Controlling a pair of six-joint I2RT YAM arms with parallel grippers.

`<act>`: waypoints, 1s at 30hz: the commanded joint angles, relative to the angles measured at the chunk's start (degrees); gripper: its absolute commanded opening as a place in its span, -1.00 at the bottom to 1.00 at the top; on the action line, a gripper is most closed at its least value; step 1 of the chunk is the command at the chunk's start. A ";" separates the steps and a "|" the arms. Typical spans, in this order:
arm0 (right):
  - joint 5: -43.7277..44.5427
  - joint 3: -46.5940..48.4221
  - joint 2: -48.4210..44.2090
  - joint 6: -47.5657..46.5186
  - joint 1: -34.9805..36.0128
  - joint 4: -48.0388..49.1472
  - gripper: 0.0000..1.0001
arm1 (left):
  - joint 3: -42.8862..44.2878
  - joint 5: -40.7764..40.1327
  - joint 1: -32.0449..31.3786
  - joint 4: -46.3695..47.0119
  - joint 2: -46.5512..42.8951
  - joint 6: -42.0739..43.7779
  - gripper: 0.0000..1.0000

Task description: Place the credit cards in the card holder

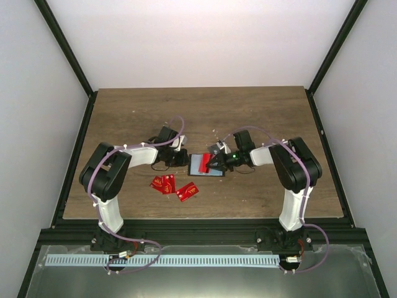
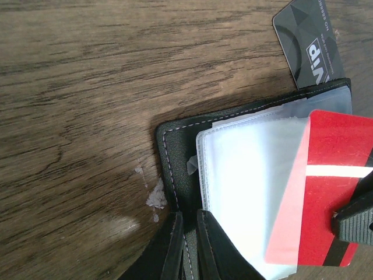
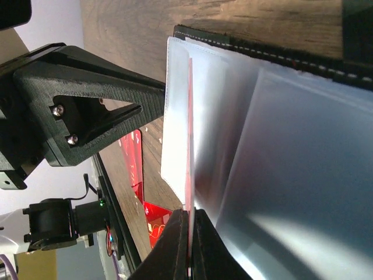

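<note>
Both my arms are bending inward over the brown wooden worktop [image 1: 248, 112]; my left gripper [image 2: 187, 233] is pinching the edge of the black stitched card holder [image 2: 175, 157], which is lying open mid-worktop; my right gripper [image 3: 190, 227] is clamping a thin red credit card [image 2: 326, 192] and holding it against the clear plastic sleeves [image 2: 245, 175]; more red cards [image 1: 173, 185] are lying near my left arm.
</note>
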 commanded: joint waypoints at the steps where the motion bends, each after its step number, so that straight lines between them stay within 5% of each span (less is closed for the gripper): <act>1: -1.55 3.48 2.07 -3.87 -0.40 -6.87 -0.99 | 0.67 0.76 -0.69 -0.06 0.75 1.17 -0.80; 30: -1.22 18.66 10.06 -15.64 2.46 -28.62 -0.99 | 1.16 1.02 -0.94 -0.59 0.40 1.88 -0.81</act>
